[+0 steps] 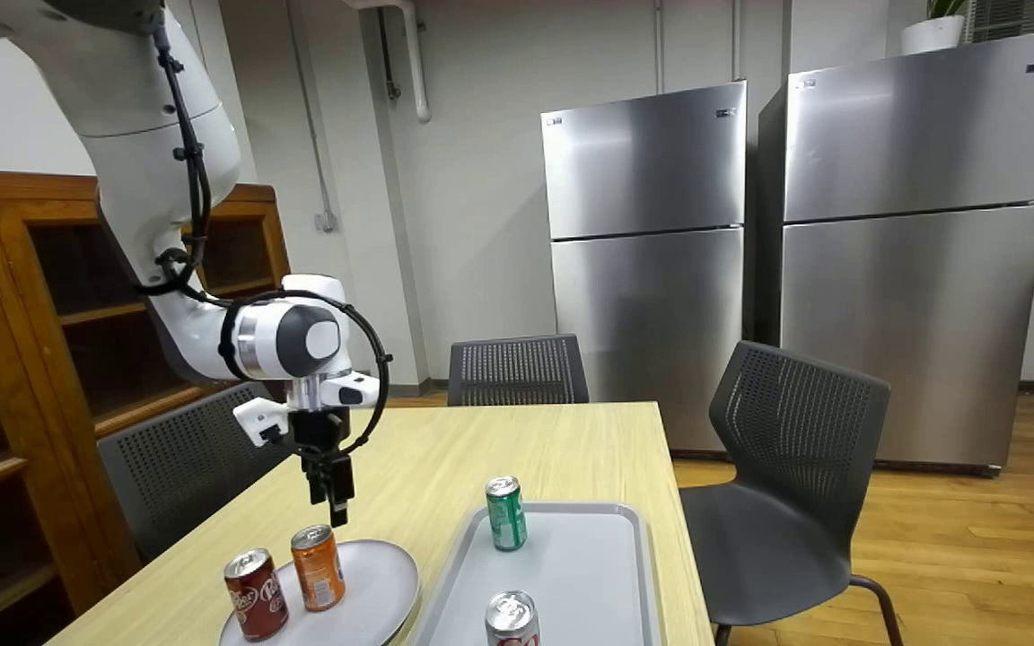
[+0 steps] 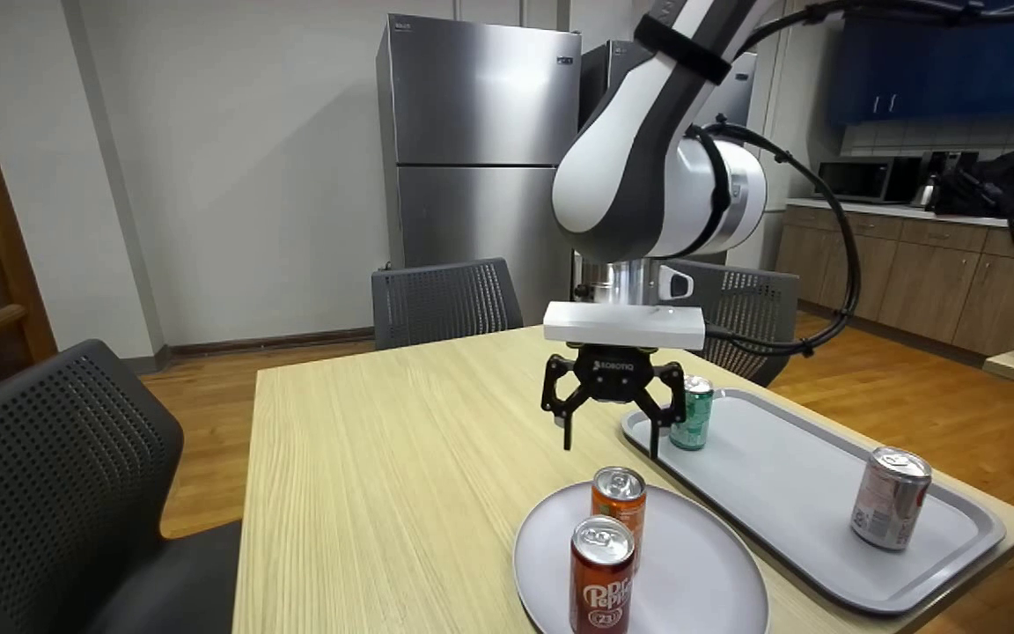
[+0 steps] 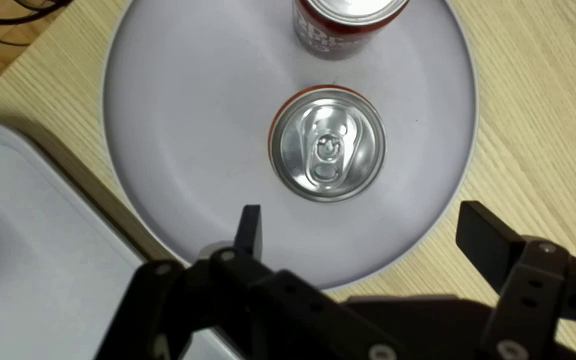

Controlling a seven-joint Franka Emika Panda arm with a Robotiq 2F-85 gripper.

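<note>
Light wood table point(image 2: 366, 458). On it, gray tray point(image 2: 780, 475); just beside that, round gray plate point(image 2: 692, 563). Gripper point(image 2: 610, 452) points down, raised above the table. 4 upright cans: green can point(image 2: 694, 418) and silver can point(image 2: 892, 497) on tray, well apart; orange can point(image 3: 327, 145) on plate, nearest the gripper, not touching it; Dr Pepper can point(image 2: 602, 581) on plate too, just beside the orange can. 2 fingers point(image 3: 488, 242) spread wide apart in wrist view, released.

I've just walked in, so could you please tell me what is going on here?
A Franka arm has its jaws open, empty and raised near an orange soda can. That can stands beside a Dr Pepper can on a round plate. A green can and a silver can stand on the grey tray alongside.
</note>
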